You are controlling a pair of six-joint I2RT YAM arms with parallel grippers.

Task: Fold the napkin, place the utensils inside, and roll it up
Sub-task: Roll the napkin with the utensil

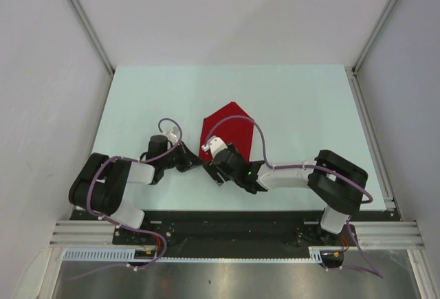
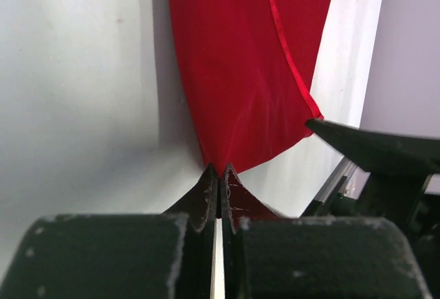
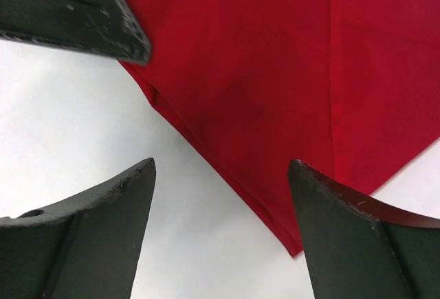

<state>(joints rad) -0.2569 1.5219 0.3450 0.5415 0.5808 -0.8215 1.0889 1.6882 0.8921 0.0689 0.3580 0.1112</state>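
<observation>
Napkin: bright red thin cloth napkin (image 1: 232,128), mid pale table (image 1: 309,106); peak points away from the arms, long axis near-to-far.
Left gripper (image 2: 220,170): pinched on the napkin's near corner.
Right gripper (image 3: 221,167): wide apart over the napkin's edge, holding nothing.

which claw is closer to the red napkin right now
Left. The left claw is shut on a corner of the napkin, pinching the cloth. The right claw hangs open over the napkin's edge, gripping nothing.
</observation>
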